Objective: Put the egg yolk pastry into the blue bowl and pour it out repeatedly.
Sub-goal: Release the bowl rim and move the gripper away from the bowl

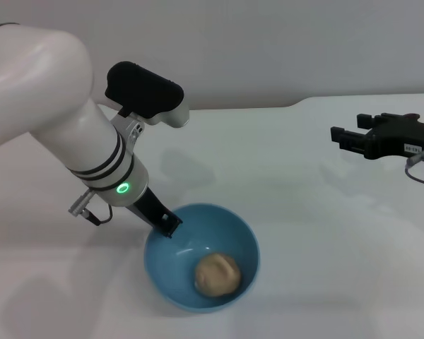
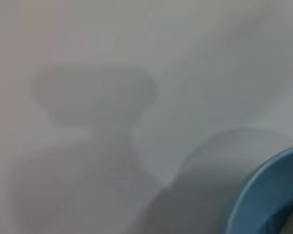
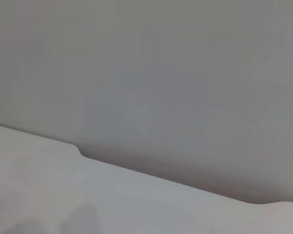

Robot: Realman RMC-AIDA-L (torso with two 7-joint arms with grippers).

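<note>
A curved piece of the blue bowl (image 2: 271, 195) fills the lower right corner of the frame; the white table (image 2: 185, 58) spreads across the rest; a soft grey shadow (image 2: 93, 97) sits left of centre.

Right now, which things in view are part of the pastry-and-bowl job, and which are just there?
Part of the job:
- egg yolk pastry, lying inside the bowl
- blue bowl, upright on the table
- left gripper, at the bowl's rim

Just there:
- right gripper, held over the table far from the bowl
- white table
</note>
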